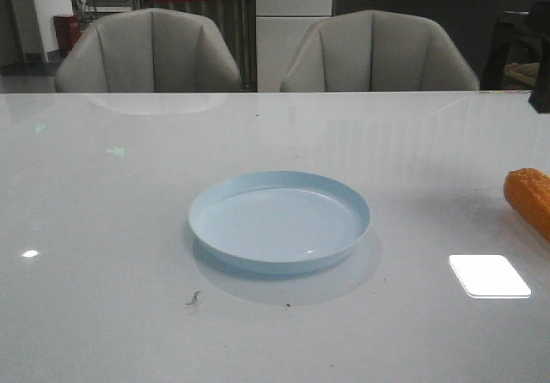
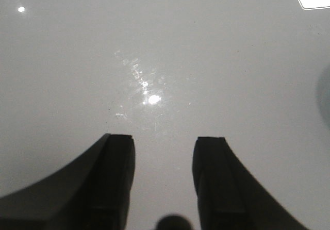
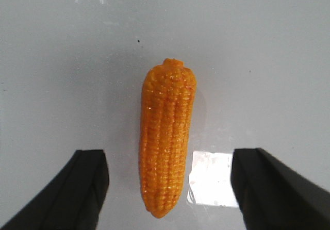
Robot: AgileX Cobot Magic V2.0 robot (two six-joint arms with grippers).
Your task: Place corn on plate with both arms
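Lying on table: orange, tapered, bumpy-kernelled corn cob (image 3: pixel 166 140), flat on the glossy white table (image 1: pixel 103 228), at the front view's right edge.
Plate: round, shallow, pale blue plate (image 1: pixel 279 221), mid-table, well apart from the corn.
Right gripper (image 3: pixel 167 181): spread wide, fingers either side of the corn, not touching it.
Left gripper (image 2: pixel 164 176): parted, holding nothing, over bare table.

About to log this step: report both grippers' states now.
Left gripper: open, nothing between the fingers, bare table below.
Right gripper: open wide, straddling the corn lying on the table, not gripping it.
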